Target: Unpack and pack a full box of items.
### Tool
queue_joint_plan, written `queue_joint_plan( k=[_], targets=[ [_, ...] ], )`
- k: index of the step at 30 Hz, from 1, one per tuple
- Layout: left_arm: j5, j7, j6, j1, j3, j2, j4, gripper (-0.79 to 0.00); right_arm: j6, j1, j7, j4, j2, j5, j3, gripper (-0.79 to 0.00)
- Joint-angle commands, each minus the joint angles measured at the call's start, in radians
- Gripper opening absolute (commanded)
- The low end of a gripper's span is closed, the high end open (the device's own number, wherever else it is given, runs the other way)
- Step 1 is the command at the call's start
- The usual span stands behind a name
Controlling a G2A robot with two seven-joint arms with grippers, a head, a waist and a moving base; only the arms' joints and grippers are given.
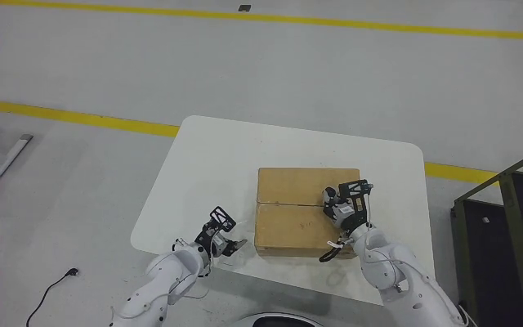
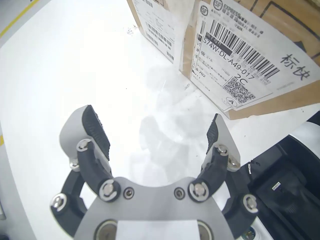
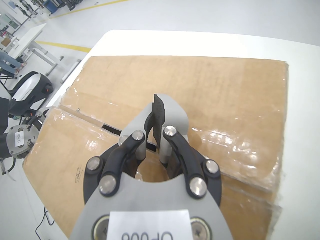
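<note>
Box: closed cardboard box (image 1: 298, 186), flaps meeting at a taped centre seam, sits near the middle of the white tabletop (image 1: 204, 163).
Right end effector (image 3: 157, 107): fingers pressed together, empty, above the box top at the seam.
Left end effector (image 2: 153, 123): fingers spread, empty, low over bare tabletop just beside the box's labelled side.
</note>
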Motion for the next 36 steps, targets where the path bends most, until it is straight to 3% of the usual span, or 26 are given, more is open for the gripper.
queue_joint_plan(
  k=[1,12,13,15,17,27,36],
  targets=[
    [0.004,0.010,0.004,-0.017,0.017,-0.006,0.026,0.000,0.000,0.004,0.000,0.005,-0.002,0.002,-0.002,-0.785],
    [-0.028,0.109,0.007,-0.080,0.066,-0.033,0.108,0.000,-0.007,0.012,0.012,0.012,-0.011,-0.001,-0.004,-0.785],
    [-0.024,0.123,0.008,-0.085,0.071,-0.035,0.111,-0.092,-0.008,0.012,0.013,0.012,-0.011,-0.002,-0.003,-0.785],
    [-0.018,0.157,0.018,-0.093,0.076,-0.039,0.116,-0.496,-0.010,0.011,0.014,0.013,-0.012,-0.005,-0.003,-0.785],
    [-0.018,0.191,0.032,-0.098,0.077,-0.042,0.118,-0.785,-0.013,0.010,0.015,0.010,-0.013,-0.005,-0.002,-0.785],
    [-0.012,0.308,0.050,-0.091,0.058,-0.048,0.096,-0.785,-0.015,0.000,0.024,0.002,-0.018,-0.011,0.004,-0.785],
    [-0.001,0.314,0.046,-0.071,0.021,-0.044,0.074,-0.785,-0.013,-0.002,0.029,-0.003,-0.023,-0.015,0.008,-0.785]
  ],
)
